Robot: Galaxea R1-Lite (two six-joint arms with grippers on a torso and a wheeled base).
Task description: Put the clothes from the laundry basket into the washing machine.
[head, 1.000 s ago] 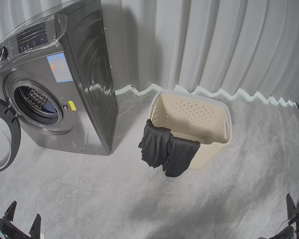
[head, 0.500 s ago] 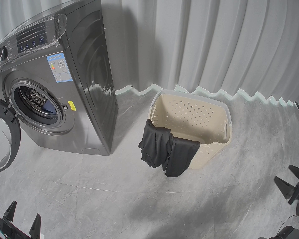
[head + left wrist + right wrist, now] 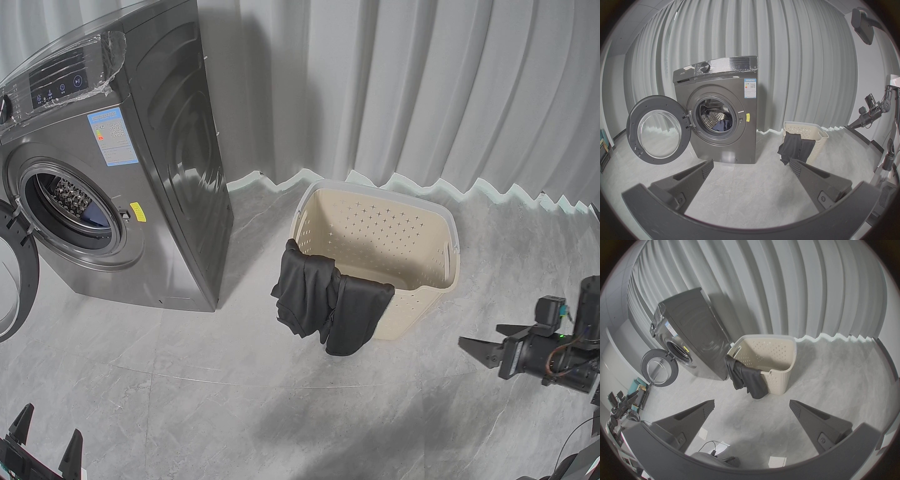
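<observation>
Right wrist view, right fingers [image 3: 693,416] wide, empty

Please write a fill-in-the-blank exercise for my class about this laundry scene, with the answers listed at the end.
1. The round door of the grey front-loading washing machine stands ____.
2. The dark grey garment hangs over the ____ of the cream perforated plastic laundry basket.
3. The right gripper, fingers apart, holds ____.
Answers: open; rim; nothing.

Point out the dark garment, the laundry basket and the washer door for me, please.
dark garment [image 3: 312,297], head view, fold hanging outside.
laundry basket [image 3: 375,231], head view, inner back wall.
washer door [image 3: 659,131], left wrist view, glass pane.
</observation>
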